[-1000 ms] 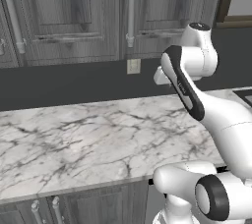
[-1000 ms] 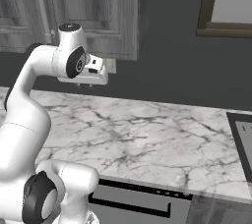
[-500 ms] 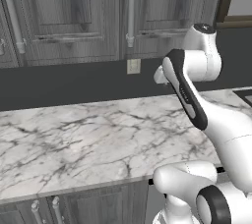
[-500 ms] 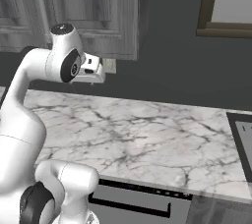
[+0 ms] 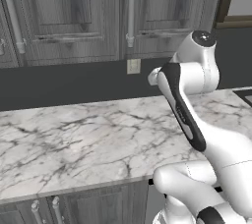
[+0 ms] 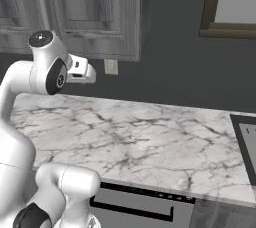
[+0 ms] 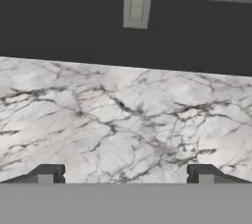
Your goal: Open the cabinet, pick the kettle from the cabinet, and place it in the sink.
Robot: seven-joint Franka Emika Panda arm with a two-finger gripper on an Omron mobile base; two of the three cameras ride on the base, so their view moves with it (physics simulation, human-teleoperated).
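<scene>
2 dark fingertips (image 7: 47, 173) are seen nearest, spread wide, and nothing is held in the gripper (image 7: 125, 174). Beyond them lies the marble counter (image 5: 88, 139), then 1 wall outlet (image 5: 133, 66) on the dark backsplash. Farthest, the cabinet (image 5: 147, 12) is closed, its 1 bar handle (image 5: 130, 14) untouched. The opening step seems only begun; next, the gripper must be raised to this handle. The kettle is presumably inside, hidden.

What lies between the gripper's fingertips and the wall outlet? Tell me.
In the hand view, bare white marble counter, then a strip of dark wall, separate the open gripper from the outlet.
</scene>
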